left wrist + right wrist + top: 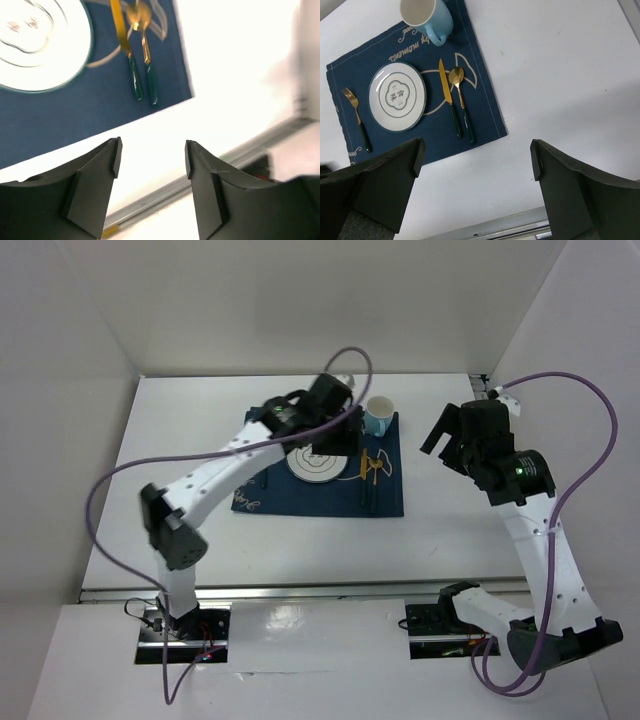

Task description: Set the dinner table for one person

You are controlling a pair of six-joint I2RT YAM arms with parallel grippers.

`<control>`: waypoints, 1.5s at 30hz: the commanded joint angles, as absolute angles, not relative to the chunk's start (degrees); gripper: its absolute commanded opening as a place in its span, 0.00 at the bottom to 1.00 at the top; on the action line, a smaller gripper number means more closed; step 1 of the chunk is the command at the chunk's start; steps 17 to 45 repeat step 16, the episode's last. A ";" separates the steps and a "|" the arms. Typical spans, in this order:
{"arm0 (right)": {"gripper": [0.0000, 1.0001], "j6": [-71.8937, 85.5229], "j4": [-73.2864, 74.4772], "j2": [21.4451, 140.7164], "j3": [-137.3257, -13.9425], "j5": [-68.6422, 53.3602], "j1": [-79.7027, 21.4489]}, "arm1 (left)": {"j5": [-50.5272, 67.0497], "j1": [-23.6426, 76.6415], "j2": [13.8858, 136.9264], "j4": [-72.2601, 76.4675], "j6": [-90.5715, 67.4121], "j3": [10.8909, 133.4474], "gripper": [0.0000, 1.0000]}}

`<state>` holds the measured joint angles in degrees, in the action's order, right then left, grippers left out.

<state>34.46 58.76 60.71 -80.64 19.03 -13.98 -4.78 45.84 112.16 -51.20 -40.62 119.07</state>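
From above, the dinner table (460, 530) fills the middle of the view as a broad white top, with both arm bases at its near edge. A navy placemat (300, 502) lies on it, near the centre. The left gripper (338, 445) hangs over the far part of the placemat, partly covering the plate (312, 470). How far apart its fingers stand cannot be told from here. The right gripper (447, 440) is raised above bare tabletop just right of the placemat, near the light blue mug (378, 417).

In the left wrist view, the left gripper (153, 150) has its fingers a moderate way apart with nothing between them. White tabletop (235, 75) lies directly beneath the gap, and the metal rail (200, 175) of the table edge runs across just below. The placemat's corner sits beyond the fingertips. On it lie the plate, a gold knife (125, 45) and a gold spoon (145, 45), side by side with dark green handles.

In the right wrist view, the right gripper (477, 150) is spread wide and empty. Below and between its fingers is plain tabletop (560, 65), with the rail at the bottom. The placemat lies ahead of the fingers and to their left. It carries a fork (357, 117), then the plate, then the knife and spoon, with the mug on its far corner.
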 commanded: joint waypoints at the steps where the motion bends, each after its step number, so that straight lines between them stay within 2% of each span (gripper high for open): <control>1: 1.00 36.74 58.19 61.35 -79.90 18.99 -13.54 | -9.75 42.99 99.60 -53.34 -39.11 111.20 0.70; 7: 1.00 36.74 56.51 67.05 -78.57 12.30 -11.96 | -15.28 35.69 82.92 -55.37 -39.11 96.54 0.77; 15: 1.00 34.63 50.90 66.54 -73.75 8.44 -10.90 | -20.30 23.40 68.12 -58.36 -34.11 89.21 0.83; 45: 1.00 34.63 50.28 65.75 -73.13 8.44 -10.20 | -20.30 22.68 67.42 -58.88 -34.10 89.21 0.84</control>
